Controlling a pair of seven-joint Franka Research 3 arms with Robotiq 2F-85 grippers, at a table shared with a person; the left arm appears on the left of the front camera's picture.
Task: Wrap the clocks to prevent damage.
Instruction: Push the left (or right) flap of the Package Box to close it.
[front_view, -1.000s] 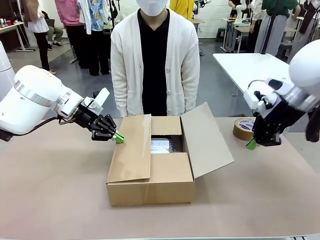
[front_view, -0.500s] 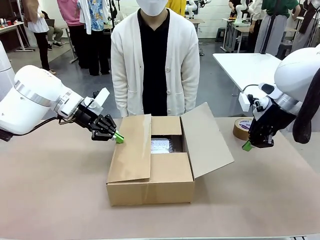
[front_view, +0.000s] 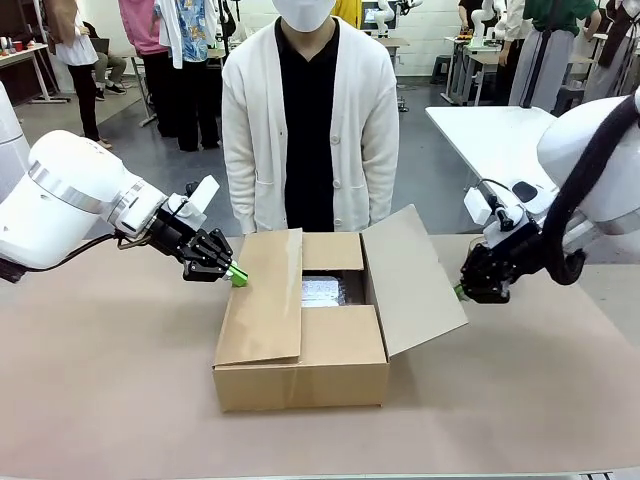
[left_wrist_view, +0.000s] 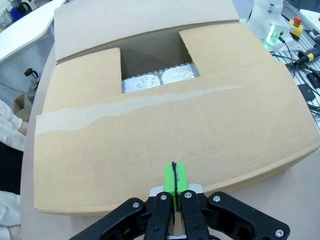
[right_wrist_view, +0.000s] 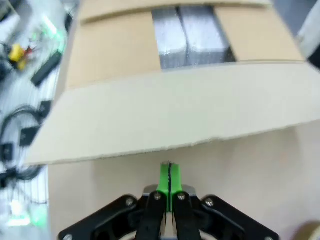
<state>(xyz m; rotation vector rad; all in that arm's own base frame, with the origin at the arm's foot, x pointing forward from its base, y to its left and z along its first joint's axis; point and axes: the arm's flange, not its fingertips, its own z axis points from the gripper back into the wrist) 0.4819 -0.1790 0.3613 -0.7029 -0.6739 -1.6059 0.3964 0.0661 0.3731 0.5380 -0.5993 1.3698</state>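
Nearing the box flap (front_view: 415, 280): right jaws, pads together.

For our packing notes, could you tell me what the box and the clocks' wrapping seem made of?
The box looks like matte brown cardboard, with stiff creased flaps. The clocks appear wrapped in translucent bubble plastic, judging by its shiny, dimpled surface.
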